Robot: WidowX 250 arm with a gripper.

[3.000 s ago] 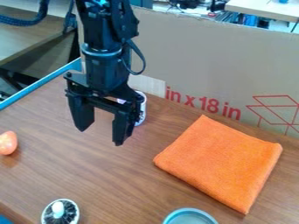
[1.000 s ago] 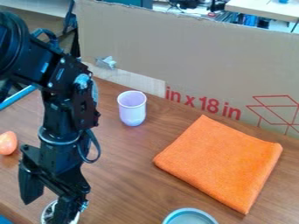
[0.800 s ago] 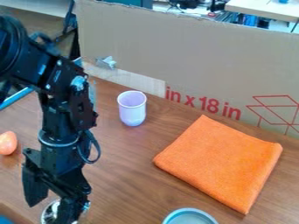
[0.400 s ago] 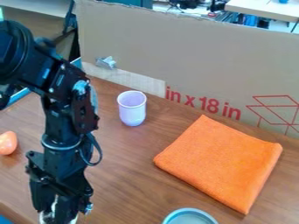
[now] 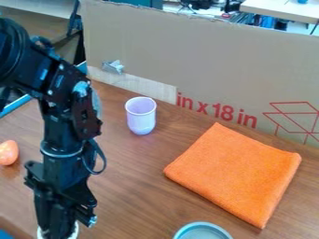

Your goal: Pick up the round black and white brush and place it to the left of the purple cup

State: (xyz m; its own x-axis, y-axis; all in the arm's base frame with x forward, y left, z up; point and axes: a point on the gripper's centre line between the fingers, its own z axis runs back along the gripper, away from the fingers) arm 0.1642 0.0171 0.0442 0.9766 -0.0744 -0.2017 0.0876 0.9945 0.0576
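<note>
At the lower left, the gripper points down over the round black-and-white object, with its fingers drawn together at the object's middle. The object's white rim peeks out on both sides of the fingers; its knob is hidden behind them. A pale purple cup stands upright beyond the gripper, to its right. On the right lies a folded orange cloth. An orange egg-shaped object rests at the left edge.
The rim of a grey-blue round dish shows at the bottom edge. A tall cardboard panel borders the back of the wooden table. Something blue is in the bottom left corner.
From beside the cup, the gripper has come down to the lower left, uncovering the cup. Its fingers have since closed around the round object's middle, and the object has shifted slightly left.
</note>
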